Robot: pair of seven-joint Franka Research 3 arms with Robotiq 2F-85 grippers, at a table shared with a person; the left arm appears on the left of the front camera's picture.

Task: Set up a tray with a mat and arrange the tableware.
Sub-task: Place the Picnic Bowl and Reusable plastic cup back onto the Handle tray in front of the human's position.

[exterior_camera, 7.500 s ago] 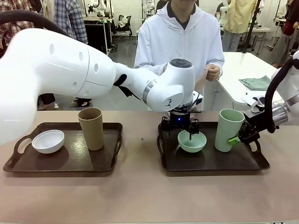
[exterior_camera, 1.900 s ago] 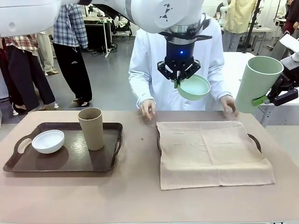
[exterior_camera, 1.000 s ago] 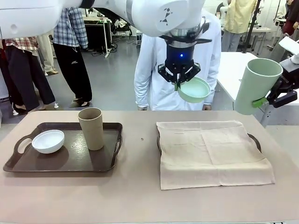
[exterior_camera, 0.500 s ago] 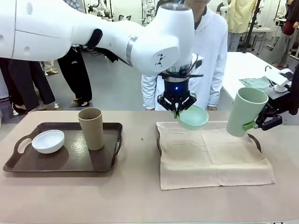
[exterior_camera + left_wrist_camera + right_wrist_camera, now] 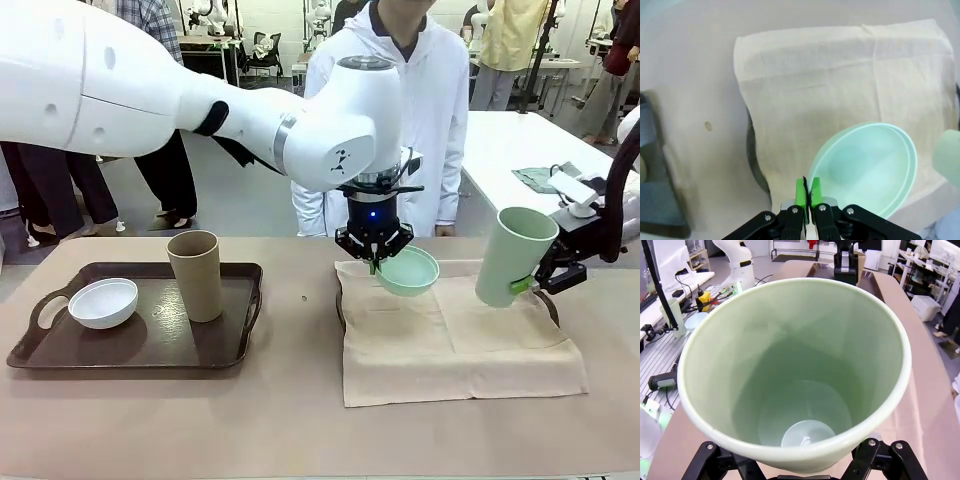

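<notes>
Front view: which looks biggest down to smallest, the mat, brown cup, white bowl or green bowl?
1. mat
2. tan-brown cup
3. white bowl and mint-green bowl: about alike; the green one is tilted, so unsure.

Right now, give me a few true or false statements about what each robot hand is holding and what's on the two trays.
1. The left hand pinches the rim of the green bowl. True.
2. The right hand holds nothing. False: it grips the green cup.
3. A beige cloth lies over the right tray. True.
4. The left tray is bare. False: a white bowl and a tan cup stand on it, side by side.
5. The green cup stands upright on the cloth. False: it is tilted and held above the cloth.
</notes>
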